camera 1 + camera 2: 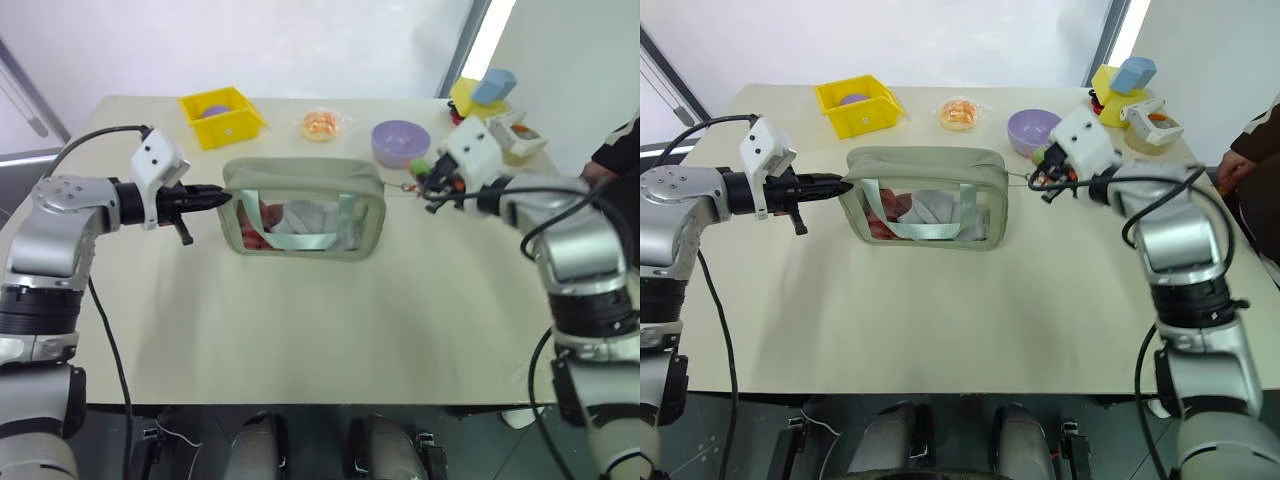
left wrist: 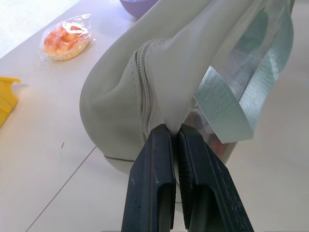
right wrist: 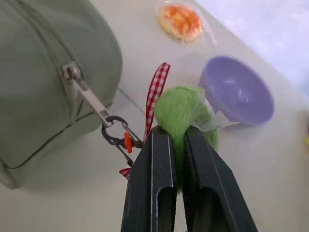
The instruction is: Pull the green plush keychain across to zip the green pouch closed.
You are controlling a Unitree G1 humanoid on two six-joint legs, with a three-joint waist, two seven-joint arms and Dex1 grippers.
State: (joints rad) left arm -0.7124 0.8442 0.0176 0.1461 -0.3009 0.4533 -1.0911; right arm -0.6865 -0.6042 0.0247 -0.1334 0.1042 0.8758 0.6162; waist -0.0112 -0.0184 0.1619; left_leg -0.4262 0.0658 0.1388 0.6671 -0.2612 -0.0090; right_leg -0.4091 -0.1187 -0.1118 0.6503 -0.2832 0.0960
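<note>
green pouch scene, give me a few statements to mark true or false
1. The right gripper is shut on the green plush keychain. True.
2. The left gripper hangs open above the green pouch. False: it is shut on the pouch's end.
3. The purple bowl sits on the pouch. False: it stands on the table behind it.
4. The zipper pull is at the pouch's end nearest the keychain. True.
5. The yellow box lies upside down. False: it stands upright.
</note>
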